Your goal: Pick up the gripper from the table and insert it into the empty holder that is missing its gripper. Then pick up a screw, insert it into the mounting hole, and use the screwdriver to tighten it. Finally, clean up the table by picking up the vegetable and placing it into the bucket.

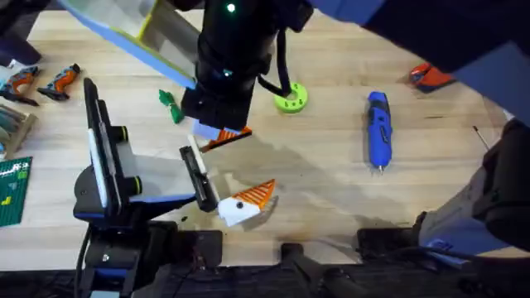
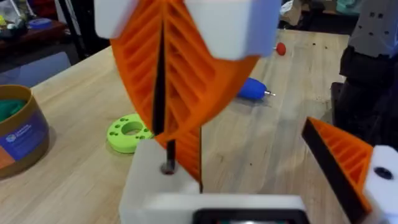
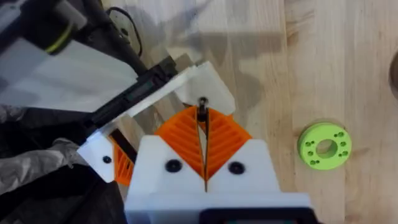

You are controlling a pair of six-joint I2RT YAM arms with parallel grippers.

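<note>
My right claw (image 3: pixel 203 118) hangs over the middle of the table (image 1: pixel 331 182), clamped tight on a small dark screw (image 3: pixel 202 107). The screw points down, with its tip at the white holder (image 3: pixel 211 84) (I cannot tell whether it sits in the hole). The orange gripper (image 3: pixel 122 167) sits just above that holder.

My left claw (image 2: pixel 211 208) is near the holder, low and level with the table; I cannot tell its state.

The green vegetable (image 1: pixel 171 106) lies on the wood just left of the right claw. The lime disc (image 1: pixel 291 98) is to the right, and the blue screwdriver (image 1: pixel 378 128) lies farther right, well apart. The bucket (image 2: pixel 18 134) carries a blue label with pale writing I cannot read.
</note>
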